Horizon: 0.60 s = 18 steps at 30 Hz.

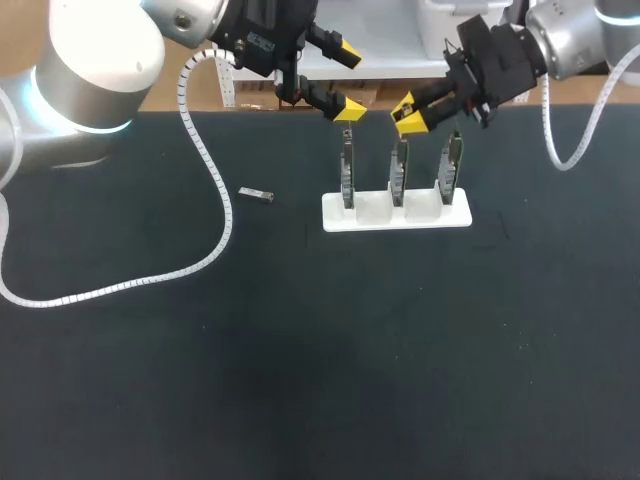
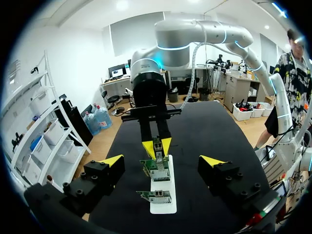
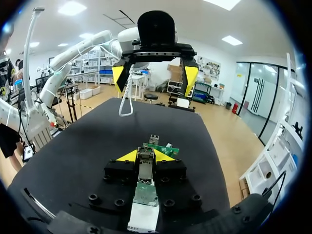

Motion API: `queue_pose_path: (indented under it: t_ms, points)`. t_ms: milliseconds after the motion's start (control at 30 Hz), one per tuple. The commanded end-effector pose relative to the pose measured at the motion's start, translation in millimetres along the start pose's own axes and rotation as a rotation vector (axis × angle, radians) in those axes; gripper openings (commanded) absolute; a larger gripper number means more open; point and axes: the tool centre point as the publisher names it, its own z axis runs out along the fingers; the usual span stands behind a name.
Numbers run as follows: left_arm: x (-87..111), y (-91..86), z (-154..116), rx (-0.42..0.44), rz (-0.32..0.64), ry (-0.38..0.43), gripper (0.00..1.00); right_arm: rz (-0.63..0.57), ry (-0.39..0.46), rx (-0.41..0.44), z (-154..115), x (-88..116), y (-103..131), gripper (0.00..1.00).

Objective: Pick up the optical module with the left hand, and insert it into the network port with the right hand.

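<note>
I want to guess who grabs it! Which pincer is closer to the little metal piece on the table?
Left. The left pincer hangs open by the end of the stand nearest the metal piece; the right pincer, gripping a second piece, is farther along the stand.

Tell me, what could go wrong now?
The optical module pinched in the right jaws could miss its port and tip the thin middle board. The open left jaws hover close above the end board and might knock it.
</note>
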Motion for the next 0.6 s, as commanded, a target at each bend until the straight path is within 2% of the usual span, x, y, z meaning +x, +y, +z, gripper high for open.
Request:
queue_pose_path:
  t_ms: [33,600]
  points:
    - [-1.1,2.2,0.5,0.005,-0.001,0.007,1.00,0.004,-0.001,0.002,2.4,3.9,1.1,0.00]
    - [-1.1,2.2,0.5,0.005,-0.001,0.007,1.00,0.025,-0.026,0.021,4.6,8.8,1.3,0.00]
